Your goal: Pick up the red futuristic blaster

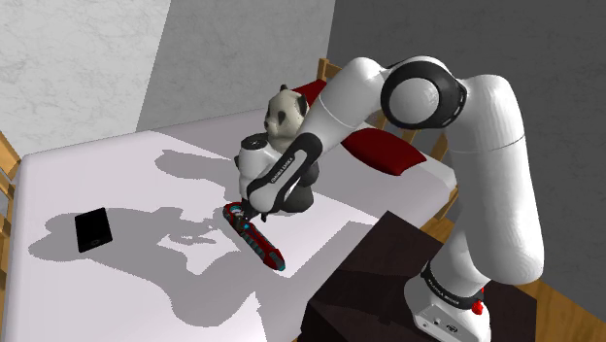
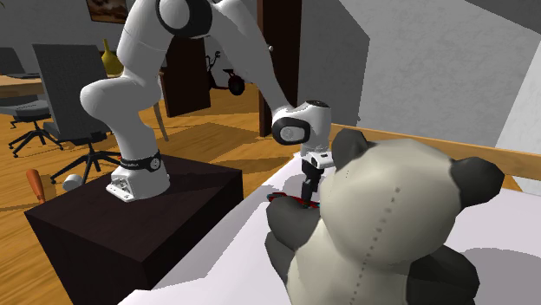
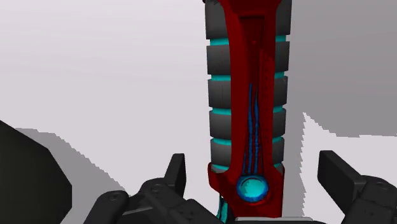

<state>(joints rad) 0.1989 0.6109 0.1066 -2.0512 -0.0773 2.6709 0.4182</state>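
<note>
the red blaster (image 1: 254,236), ringed with grey segments and cyan bands, is seen lying flat on the white bed (image 1: 146,165), just in front of the panda plush (image 1: 285,109) in the shoulder view. the black gripper (image 1: 236,207) is held low over one end of it. in the wrist view the fingers (image 3: 177,173) are spread on either side of the blaster's round cyan end, and no contact is seen. a black flat device (image 1: 93,230) is laid well apart, toward the shoulder view's left

place: home bedroom | evidence: white bed (image 1: 97,180); red pillow (image 1: 388,151); plush panda (image 2: 381,225); office chair (image 2: 74,95)
</note>
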